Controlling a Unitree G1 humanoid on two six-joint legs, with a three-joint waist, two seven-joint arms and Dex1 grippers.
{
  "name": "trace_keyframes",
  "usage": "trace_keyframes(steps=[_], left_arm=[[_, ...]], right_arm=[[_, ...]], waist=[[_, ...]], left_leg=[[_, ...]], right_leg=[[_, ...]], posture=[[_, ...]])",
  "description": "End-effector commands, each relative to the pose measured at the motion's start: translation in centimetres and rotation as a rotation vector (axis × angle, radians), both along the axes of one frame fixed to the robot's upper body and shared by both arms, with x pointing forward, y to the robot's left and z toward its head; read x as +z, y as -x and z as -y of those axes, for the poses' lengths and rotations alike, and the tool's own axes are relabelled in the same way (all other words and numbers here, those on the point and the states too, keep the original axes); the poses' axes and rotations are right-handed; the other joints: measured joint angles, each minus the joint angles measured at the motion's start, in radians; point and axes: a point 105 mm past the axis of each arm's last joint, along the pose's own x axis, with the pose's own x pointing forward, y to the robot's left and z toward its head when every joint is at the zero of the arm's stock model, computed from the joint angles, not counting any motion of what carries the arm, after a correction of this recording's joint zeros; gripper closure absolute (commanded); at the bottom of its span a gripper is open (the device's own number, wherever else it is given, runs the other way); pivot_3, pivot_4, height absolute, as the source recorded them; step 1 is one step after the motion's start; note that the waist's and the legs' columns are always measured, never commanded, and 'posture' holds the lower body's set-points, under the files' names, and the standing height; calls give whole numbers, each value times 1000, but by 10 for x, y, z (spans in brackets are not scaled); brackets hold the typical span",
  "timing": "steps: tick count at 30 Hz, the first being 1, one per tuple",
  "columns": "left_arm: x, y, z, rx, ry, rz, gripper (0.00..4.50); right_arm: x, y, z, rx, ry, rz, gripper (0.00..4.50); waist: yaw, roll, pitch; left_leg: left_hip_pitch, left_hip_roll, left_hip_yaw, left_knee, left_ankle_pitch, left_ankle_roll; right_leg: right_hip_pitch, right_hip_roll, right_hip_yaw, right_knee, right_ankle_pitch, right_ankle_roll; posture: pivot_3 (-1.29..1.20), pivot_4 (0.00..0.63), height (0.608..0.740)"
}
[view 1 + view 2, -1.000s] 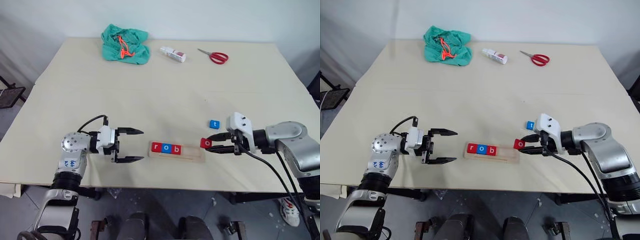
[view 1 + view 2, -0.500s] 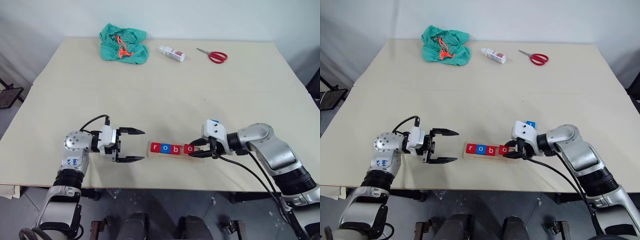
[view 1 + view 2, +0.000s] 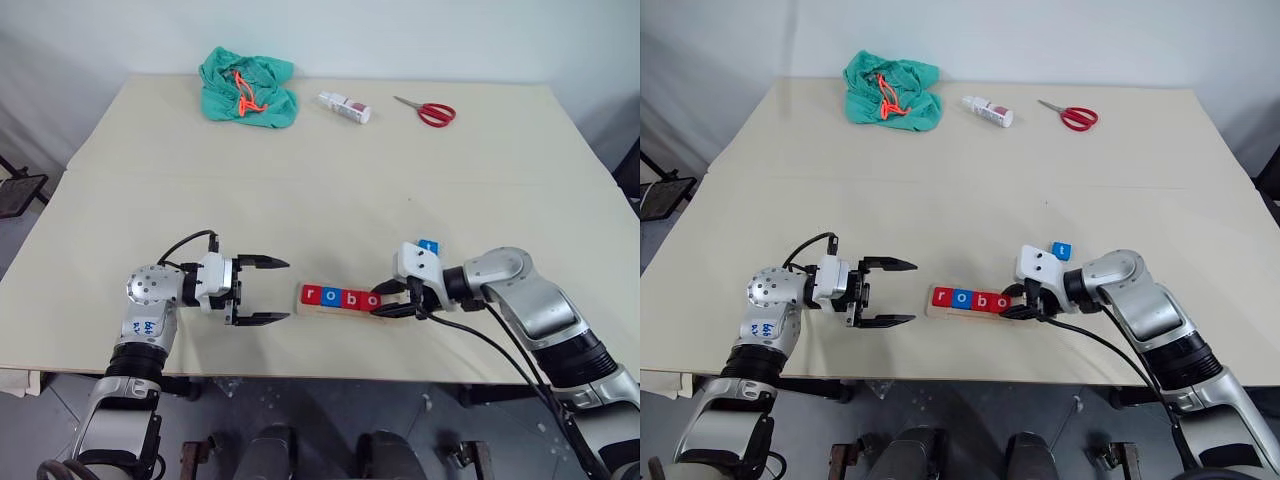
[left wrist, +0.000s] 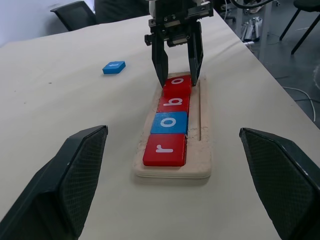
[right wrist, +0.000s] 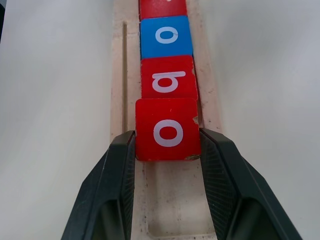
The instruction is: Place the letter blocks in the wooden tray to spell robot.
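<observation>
The wooden tray (image 4: 202, 125) lies near the table's front edge. A red r (image 3: 311, 295), a blue o (image 3: 329, 296) and a red b (image 3: 348, 298) sit in it in a row. My right gripper (image 5: 167, 136) is shut on a red o block (image 3: 372, 299), held low in the tray against the b. A blue t block (image 3: 429, 245) lies flat on the table just beyond my right wrist. Left of the tray my left gripper (image 3: 286, 290) hovers open and empty, pointing along the row; its fingers (image 4: 75, 170) frame the tray.
At the table's far edge lie a green cloth with an orange cord (image 3: 248, 88), a small white bottle (image 3: 345, 106) and red scissors (image 3: 432, 113). The table's front edge (image 3: 330, 372) runs close below the tray.
My right gripper has carried the red o left and down from past the tray's right end into the tray, beside the b. The left gripper has stayed put.
</observation>
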Motion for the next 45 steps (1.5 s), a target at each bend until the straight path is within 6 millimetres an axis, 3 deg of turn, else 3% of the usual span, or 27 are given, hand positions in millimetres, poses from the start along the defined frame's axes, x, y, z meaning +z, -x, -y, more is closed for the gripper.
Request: trace_keyframes(steps=[1, 7, 12, 18, 21, 24, 32, 45], left_arm=[[7, 1, -3, 10, 5, 35, 0], [8, -2, -2, 15, 13, 37, 0], [8, -4, 0, 15, 18, 35, 0], [8, -7, 3, 13, 23, 34, 0], [8, -8, 3, 11, 24, 33, 0], [8, -9, 5, 8, 25, 31, 0], [8, -10, 7, -3, 27, 33, 0], [8, -5, 0, 17, 19, 38, 0]], right_arm=[[8, -1, -1, 18, 8, 42, 2046], [20, -1, 3, -4, 1, 80, 75], [42, 3, 5, -40, -51, 114, 26], [53, 16, 16, -140, -108, 113, 26], [48, 32, 19, -160, -113, 64, 650], [41, 43, 14, -164, -115, 44, 1675], [17, 42, -3, -185, -102, -15, 4469], [2, 23, -15, -159, -90, -22, 4469]], waist=[[0, 0, 0], [0, 0, 0], [0, 0, 0], [5, 0, 0], [5, 0, 0], [6, 0, 0], [2, 0, 0], [0, 0, 0]], left_leg=[[0, 0, 0, 0, 0, 0], [0, 0, 0, 0, 0, 0], [0, 0, 0, 0, 0, 0], [-1, 0, 0, 0, 0, 0], [-1, 0, 0, 0, 0, 0], [-1, 0, 0, 0, 0, 0], [0, 0, 0, 0, 0, 0], [0, 0, 0, 0, 0, 0]], right_leg=[[0, 0, 0, 0, 0, 0], [0, 0, 0, 0, 0, 0], [0, 0, 0, 0, 0, 0], [0, 0, 0, 0, 0, 0], [0, 0, 0, 0, 0, 0], [0, 0, 0, 0, 0, 0], [0, 0, 0, 0, 0, 0], [0, 0, 0, 0, 0, 0]], posture=[[0, 150, 740], [0, 150, 740], [0, 150, 740], [0, 150, 740], [0, 150, 740], [0, 150, 740], [0, 150, 740], [0, 150, 740]])
